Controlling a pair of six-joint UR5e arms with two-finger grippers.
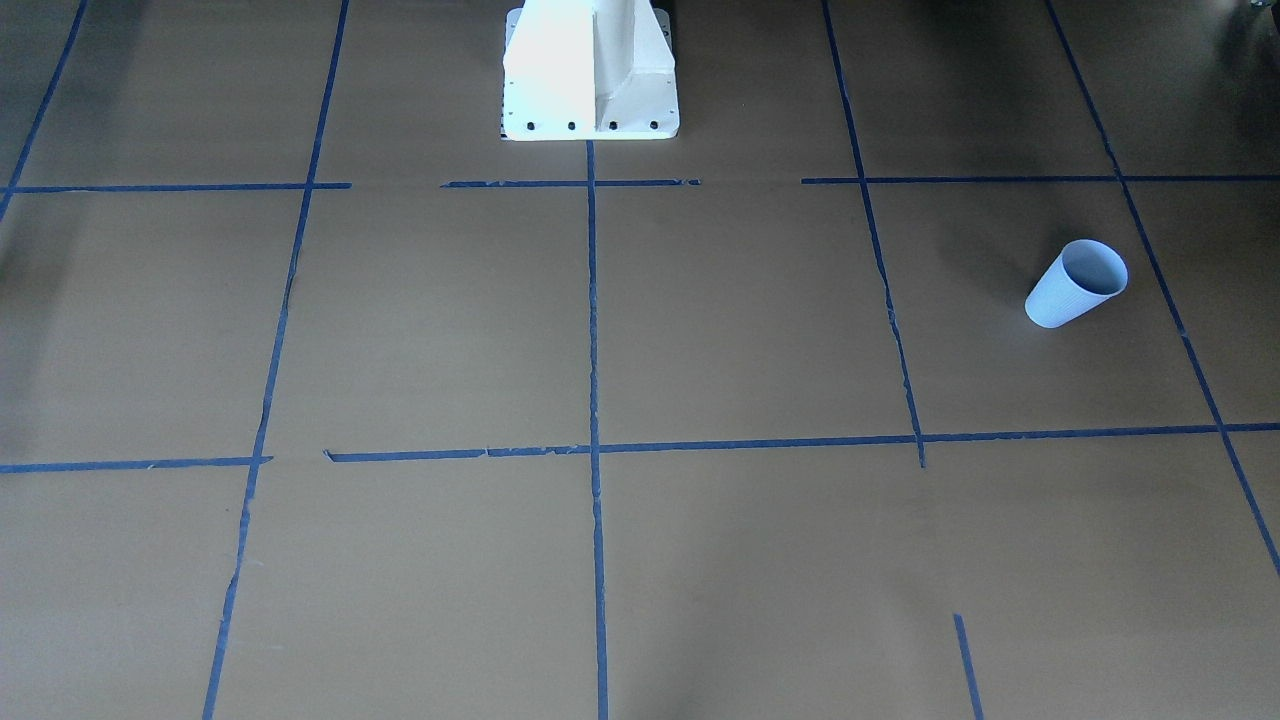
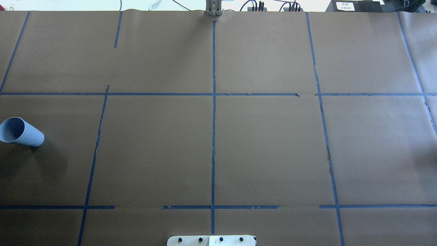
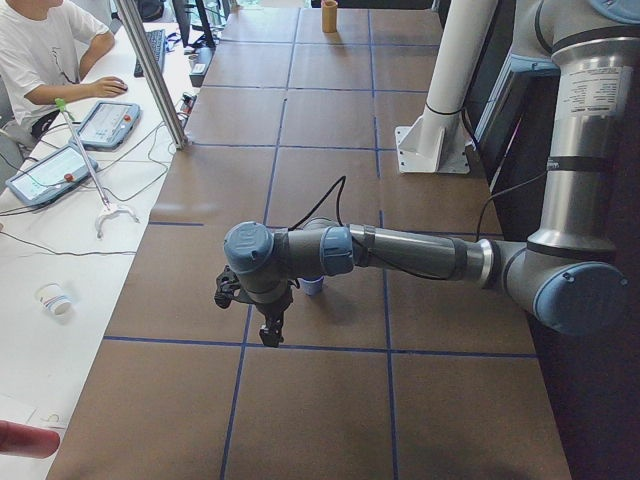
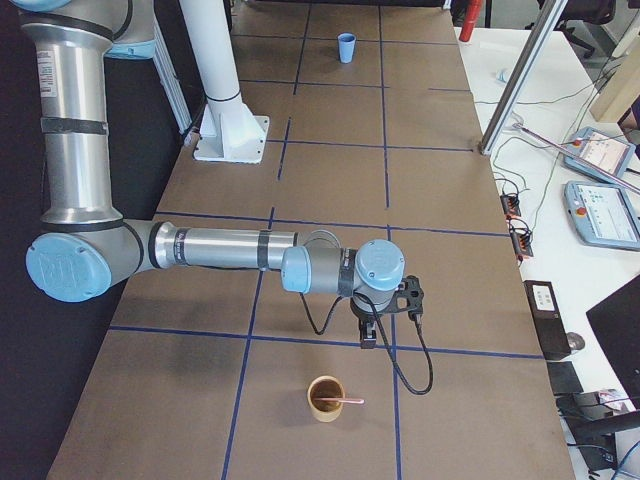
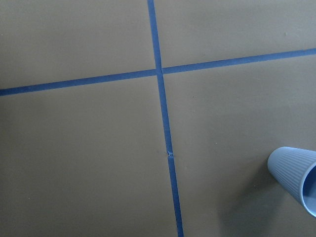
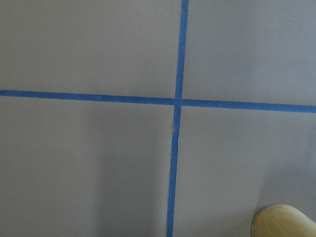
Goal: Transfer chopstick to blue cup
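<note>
The blue cup (image 2: 20,131) stands upright near the table's left end, also seen as the blue cup (image 1: 1077,283) from the front and at the lower right of the left wrist view (image 5: 296,177). The chopstick (image 4: 345,401) rests in a brown cup (image 4: 326,398) at the table's right end. My left gripper (image 3: 268,325) hangs just beside the blue cup (image 3: 313,286). My right gripper (image 4: 368,335) hovers a little short of the brown cup. Both grippers show only in the side views, so I cannot tell whether they are open or shut.
Blue tape lines grid the brown table. The white robot pedestal (image 1: 590,70) stands at the middle of the robot's edge. A person (image 3: 45,50) sits at a side desk with teach pendants (image 3: 105,123). The brown cup's lower side shows in the right wrist view.
</note>
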